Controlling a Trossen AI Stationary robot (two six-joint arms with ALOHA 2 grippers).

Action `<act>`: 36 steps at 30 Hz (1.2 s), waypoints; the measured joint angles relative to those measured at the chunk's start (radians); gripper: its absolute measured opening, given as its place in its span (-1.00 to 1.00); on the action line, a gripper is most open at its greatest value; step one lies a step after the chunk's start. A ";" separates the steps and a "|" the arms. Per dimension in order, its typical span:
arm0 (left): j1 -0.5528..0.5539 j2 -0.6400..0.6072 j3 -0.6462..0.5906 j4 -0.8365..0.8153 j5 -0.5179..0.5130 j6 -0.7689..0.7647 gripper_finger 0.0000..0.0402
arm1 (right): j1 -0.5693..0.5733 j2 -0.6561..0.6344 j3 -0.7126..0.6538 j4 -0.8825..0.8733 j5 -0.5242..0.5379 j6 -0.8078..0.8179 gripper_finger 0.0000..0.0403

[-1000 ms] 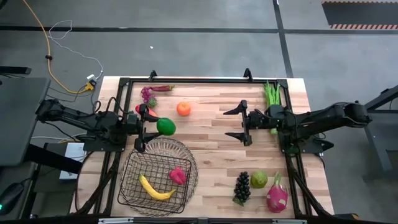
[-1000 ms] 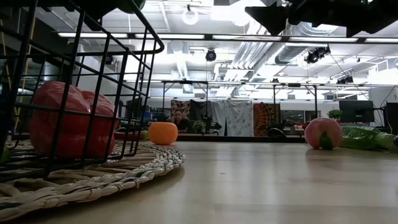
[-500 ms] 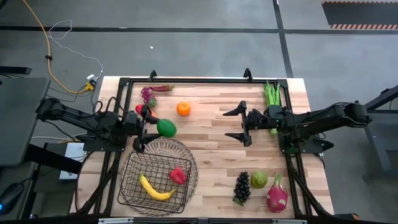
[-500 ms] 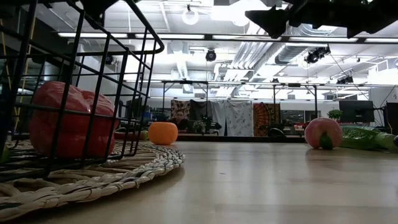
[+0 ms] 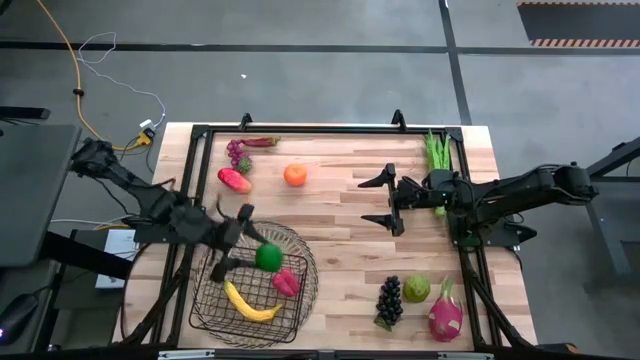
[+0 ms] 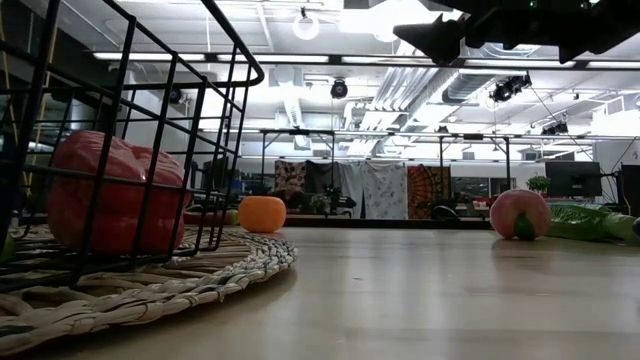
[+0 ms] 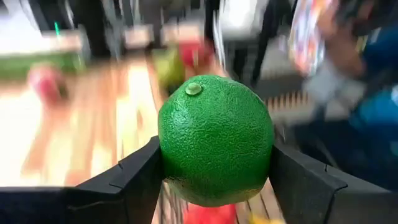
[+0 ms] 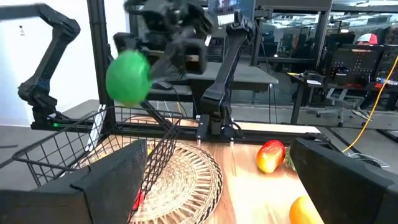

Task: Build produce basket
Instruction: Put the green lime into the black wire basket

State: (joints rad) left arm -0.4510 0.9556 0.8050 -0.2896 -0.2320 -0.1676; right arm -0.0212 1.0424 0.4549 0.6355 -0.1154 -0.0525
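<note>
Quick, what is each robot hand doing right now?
Left hand: closed on the lime, above the basket.
Right hand: open, empty, above mid-table.

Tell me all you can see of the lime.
The lime is round, bright green, with pebbled skin and a small pale stem button facing the left wrist camera. The left gripper holds it between both fingers, above the basket, over its far side. Nothing else touches it.
</note>
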 joint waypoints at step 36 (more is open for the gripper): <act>-0.169 0.641 0.235 -0.467 0.012 -0.338 0.25 | 0.000 0.000 0.000 -0.021 0.000 0.000 0.92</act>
State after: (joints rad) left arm -0.6201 1.5965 1.0401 -0.7566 -0.2200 -0.5053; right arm -0.0216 1.0420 0.4549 0.6150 -0.1154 -0.0521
